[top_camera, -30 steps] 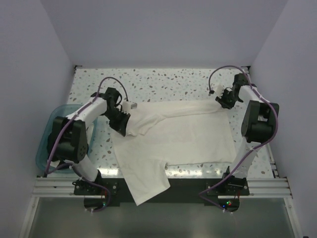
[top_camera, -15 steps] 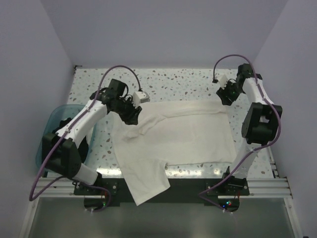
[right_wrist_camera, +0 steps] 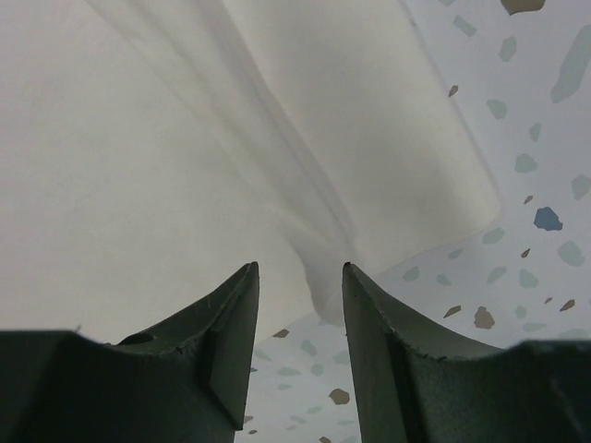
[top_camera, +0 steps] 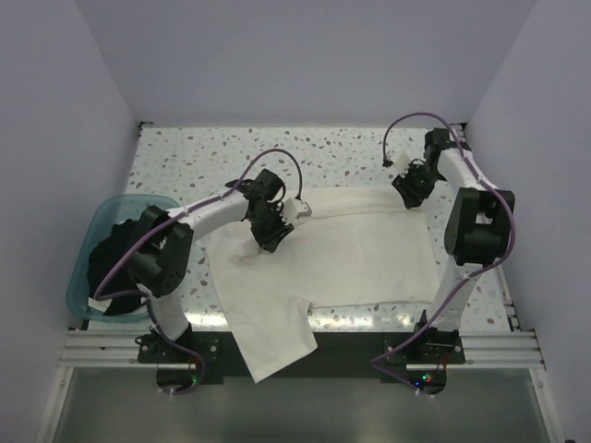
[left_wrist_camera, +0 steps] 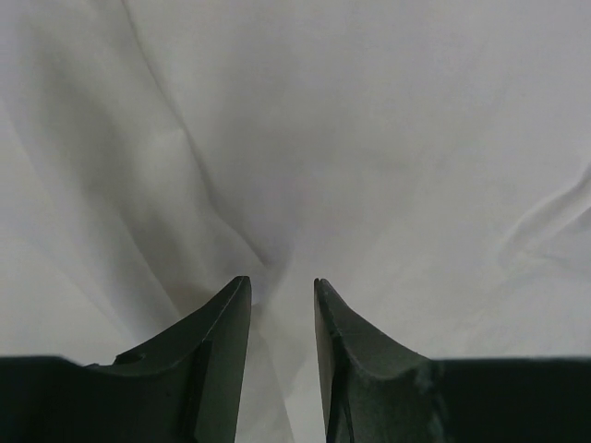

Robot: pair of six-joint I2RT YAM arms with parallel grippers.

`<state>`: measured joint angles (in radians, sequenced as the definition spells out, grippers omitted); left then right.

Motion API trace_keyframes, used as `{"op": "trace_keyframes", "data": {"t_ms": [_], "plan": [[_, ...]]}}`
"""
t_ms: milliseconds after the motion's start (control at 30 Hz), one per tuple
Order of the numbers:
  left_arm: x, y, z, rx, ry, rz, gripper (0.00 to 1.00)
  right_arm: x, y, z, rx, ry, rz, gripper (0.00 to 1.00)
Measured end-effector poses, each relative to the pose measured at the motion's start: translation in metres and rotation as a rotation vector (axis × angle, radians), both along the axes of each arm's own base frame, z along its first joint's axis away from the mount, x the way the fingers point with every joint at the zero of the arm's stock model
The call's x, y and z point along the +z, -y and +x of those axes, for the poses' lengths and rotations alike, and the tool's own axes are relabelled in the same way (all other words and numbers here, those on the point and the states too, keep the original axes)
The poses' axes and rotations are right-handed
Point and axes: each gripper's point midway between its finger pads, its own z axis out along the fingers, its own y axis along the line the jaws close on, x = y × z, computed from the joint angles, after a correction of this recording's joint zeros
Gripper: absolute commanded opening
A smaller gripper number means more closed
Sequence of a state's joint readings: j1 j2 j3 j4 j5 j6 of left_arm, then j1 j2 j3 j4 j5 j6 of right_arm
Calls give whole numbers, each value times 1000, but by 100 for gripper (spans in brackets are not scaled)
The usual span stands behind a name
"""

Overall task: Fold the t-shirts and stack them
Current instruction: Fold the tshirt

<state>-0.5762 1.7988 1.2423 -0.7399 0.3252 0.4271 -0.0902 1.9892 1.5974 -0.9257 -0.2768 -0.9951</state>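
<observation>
The white t-shirt lies spread on the speckled table, plain side up, with one part hanging over the near edge. My left gripper is low on the shirt's left part. Its jaws are part open above the white cloth. My right gripper is at the shirt's far right corner. Its jaws stand apart, with the corner's folded edge at the tips and bare table between them. The black t-shirt lies bunched in the tub at the left.
The translucent teal tub sits at the table's left edge beside the left arm's base. Bare speckled tabletop runs behind the shirt to the back wall. Walls close in on both sides.
My left gripper has moved right and inward over the shirt, and the bunched left sleeve has stayed in place. My right gripper lifted a little and came back down at the far right corner.
</observation>
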Motion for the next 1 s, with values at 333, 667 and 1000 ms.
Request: {"op": "trace_keyframes", "data": {"t_ms": [333,667,1000], "plan": [[-27,-10,8,3,-4,88,19,-11,10,0,-14,-18,-48,43],[-25,-12,12,-17,18,96,0,-11,10,0,-14,-20,-48,40],[10,0,17,-19,72,18,0,-11,10,-1,-13,-21,-48,37]]}}
